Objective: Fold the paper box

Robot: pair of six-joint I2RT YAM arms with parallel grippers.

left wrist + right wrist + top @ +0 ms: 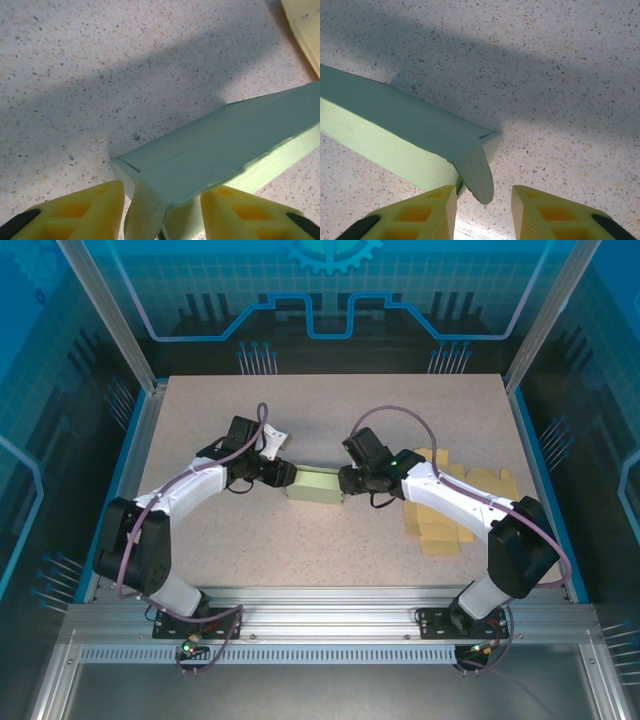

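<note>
The pale green paper box [313,485] lies on the speckled table between both arms. My left gripper [285,475] is at its left end. In the left wrist view the box [225,145] runs up to the right, and its end flap [145,210] hangs between the yellow fingers [95,210]. That gripper [162,220] is open, with a gap beside the left finger. My right gripper [345,482] is at the box's right end. In the right wrist view a rounded flap [476,172] of the box [395,120] sticks out between the open jaws [485,215], close to the left finger [430,215].
A pile of flat yellow box blanks [450,510] lies under and beside the right arm; one corner of the pile [305,25] also shows in the left wrist view. Aluminium rails [140,450] border the table.
</note>
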